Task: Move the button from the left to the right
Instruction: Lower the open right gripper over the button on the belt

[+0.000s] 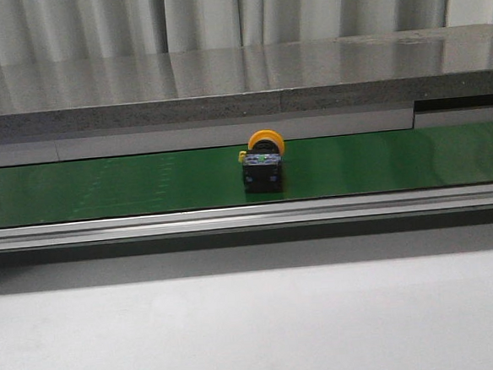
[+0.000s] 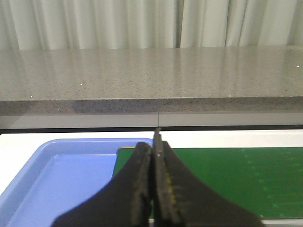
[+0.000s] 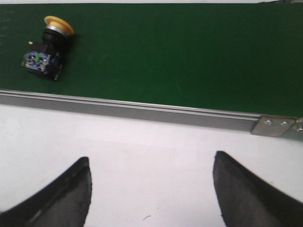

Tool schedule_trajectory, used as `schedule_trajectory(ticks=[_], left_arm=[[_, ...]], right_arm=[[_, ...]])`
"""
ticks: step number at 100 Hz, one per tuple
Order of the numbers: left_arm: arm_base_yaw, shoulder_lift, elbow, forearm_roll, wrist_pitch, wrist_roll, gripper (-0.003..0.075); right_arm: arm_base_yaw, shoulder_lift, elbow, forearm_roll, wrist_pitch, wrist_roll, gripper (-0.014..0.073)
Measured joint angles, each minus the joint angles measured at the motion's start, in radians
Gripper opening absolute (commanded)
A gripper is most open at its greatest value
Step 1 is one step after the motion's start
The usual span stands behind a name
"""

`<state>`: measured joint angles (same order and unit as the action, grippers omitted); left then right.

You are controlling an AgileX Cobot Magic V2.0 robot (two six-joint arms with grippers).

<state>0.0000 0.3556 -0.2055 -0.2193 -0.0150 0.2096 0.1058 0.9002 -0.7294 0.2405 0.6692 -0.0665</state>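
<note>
Matt green belt (image 1: 102, 182) w/ brushed-metal rail (image 1: 232, 217); glossy speckled stone counter (image 1: 222, 72); plastic button (image 1: 263, 161).

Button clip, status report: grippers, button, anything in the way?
Left gripper shut, empty; right gripper open, empty. Button lying on green belt, untouched. Nothing near it.

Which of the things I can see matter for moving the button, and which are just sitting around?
Belongs to the job:
- button, lying on its side on the green belt
- right gripper, open, short of the belt
- left gripper, shut, empty

Just lying about:
- blue tray beside the belt's end
- grey stone counter behind
- curtain
</note>
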Motion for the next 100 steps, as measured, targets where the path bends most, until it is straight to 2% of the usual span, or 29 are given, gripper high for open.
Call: schedule_trajectory(ticks=[34, 57, 100], left_arm=[[0.0, 0.0, 0.0, 0.0, 0.0, 0.0, -0.0021], [0.0, 0.0, 0.0, 0.0, 0.0, 0.0, -0.0021], [0.0, 0.0, 0.0, -0.002, 0.0, 0.0, -0.0021]], right_arm=[[0.007, 0.134, -0.041, 0.074, -0.047, 0.0, 0.0562], [0.012, 0.323, -0.178, 0.078, -0.055, -0.015, 0.0562], [0.136, 0.642, -0.421, 0.055, -0.07, -0.106, 0.0562]])
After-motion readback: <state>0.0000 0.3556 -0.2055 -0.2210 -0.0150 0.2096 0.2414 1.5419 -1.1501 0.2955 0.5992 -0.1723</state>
